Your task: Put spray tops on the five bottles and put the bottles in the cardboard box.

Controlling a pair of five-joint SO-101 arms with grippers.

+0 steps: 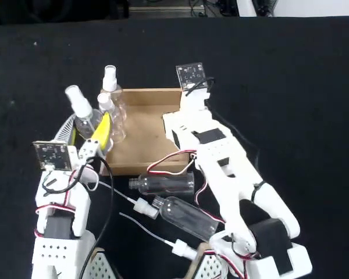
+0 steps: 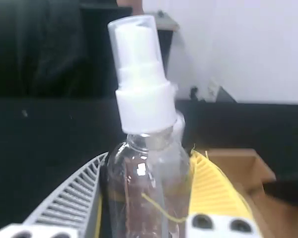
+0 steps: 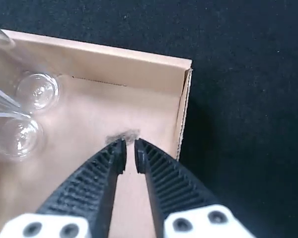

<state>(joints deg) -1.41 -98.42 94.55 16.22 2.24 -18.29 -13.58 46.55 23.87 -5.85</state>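
**Left claw** point(image 1: 88, 125): pinching a clear bottle point(image 1: 80, 107) between its grey and yellow fingers point(image 2: 213, 191). The bottle stands upright and carries a white spray top point(image 2: 141, 84). It is held just outside the left wall of the cardboard box point(image 1: 148, 96).

**Right claw** point(image 3: 129, 148): poised over the box floor, near the right wall. Its fingers are all but pressed together — only a narrow slit shows between the tips, and nothing is in it.

**Cardboard box:** sits open at mid-counter. Two bottles stand upright inside, along the left wall, both fitted with spray tops: one in the far left corner point(image 1: 111, 87), the other point(image 1: 113, 119) just in front of it. In the right wrist view they show from above as two clear rounds point(image 3: 37, 91) on the cardboard.

**Counter** point(image 1: 291, 87), black, in front of the box:
- One bottle point(image 1: 166, 183) lies on its side just beside the front wall, neck open.
- A second bottle point(image 1: 189, 218) lies nearer the arm bases, tilted, neck also bare.
- A loose spray top point(image 1: 144, 207) lies right at that second neck, its thin tube pointing away from the bottle; contact cannot be confirmed.
- Another loose spray top point(image 1: 183, 250) lies between the arm bases — its tube also runs out to the left.
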